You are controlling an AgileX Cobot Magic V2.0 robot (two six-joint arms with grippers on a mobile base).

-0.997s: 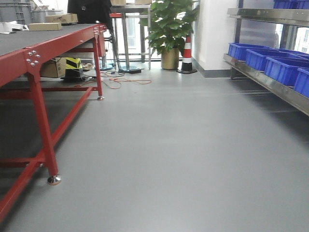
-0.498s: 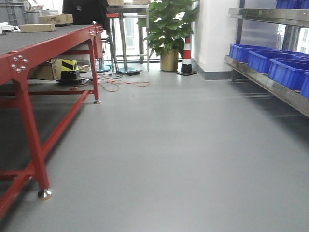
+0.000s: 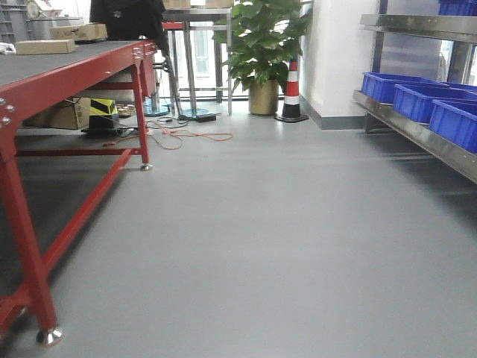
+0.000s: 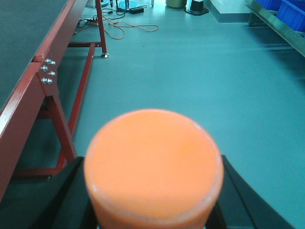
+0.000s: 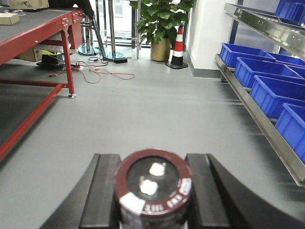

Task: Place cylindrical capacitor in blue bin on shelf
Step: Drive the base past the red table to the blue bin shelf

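Right jaws clasp the capacitor [image 5: 153, 188], left jaws an orange cylinder [image 4: 153, 164], over grey floor [image 3: 261, 224]

A: Wrist view, left gripper [image 4: 152, 198]: appearance?
B: Two fingers [image 4: 64, 200], matte black, smooth, wedge-shaped, widening toward the bottom edge. Too blurred for finer detail.
A: And the right gripper [image 5: 152, 191]?
B: Same black finish. Its fingers [image 5: 102, 191] are broad flat slabs with squared tips; outside each runs a darker sloping flank. Screws or cables: cannot tell.
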